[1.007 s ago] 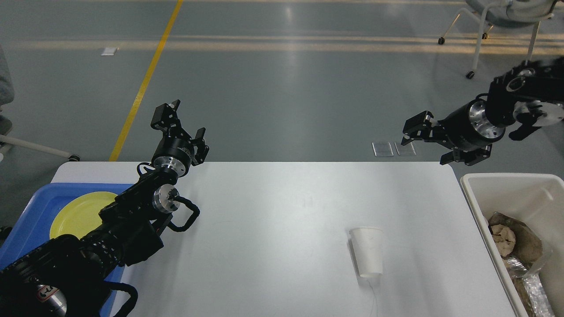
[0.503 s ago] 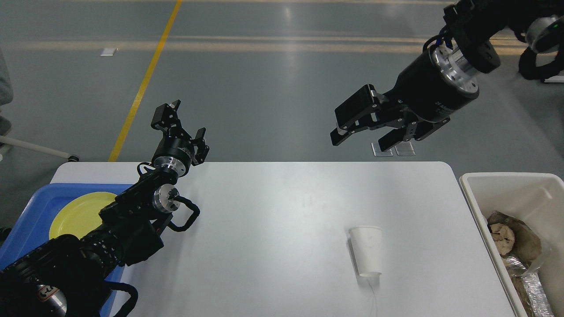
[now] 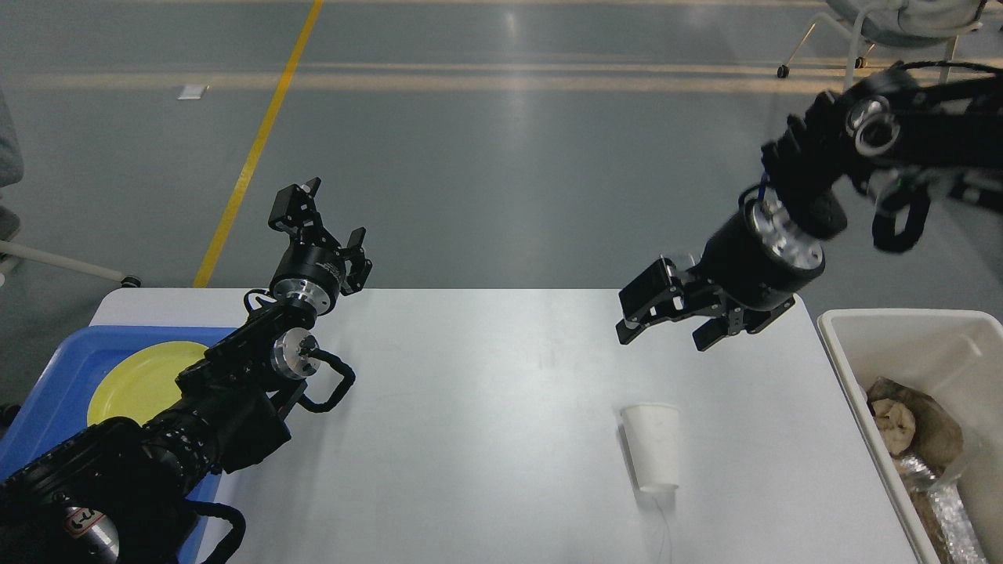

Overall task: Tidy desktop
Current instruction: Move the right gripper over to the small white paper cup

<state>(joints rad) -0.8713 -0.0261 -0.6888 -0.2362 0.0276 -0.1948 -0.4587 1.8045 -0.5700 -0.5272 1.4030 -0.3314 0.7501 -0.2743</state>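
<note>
Your right gripper hangs above the counter with its jaws spread and nothing between them, pointing down toward the white paper cup, which lies on its side just nearer on the right half. This looks like the approach to picking up the cup. Next, you need to lower the jaws around its wall without crushing it, then carry it right to the cream bin. Your left gripper idles at the far left, jaws apart, beyond the blue tray.
</note>
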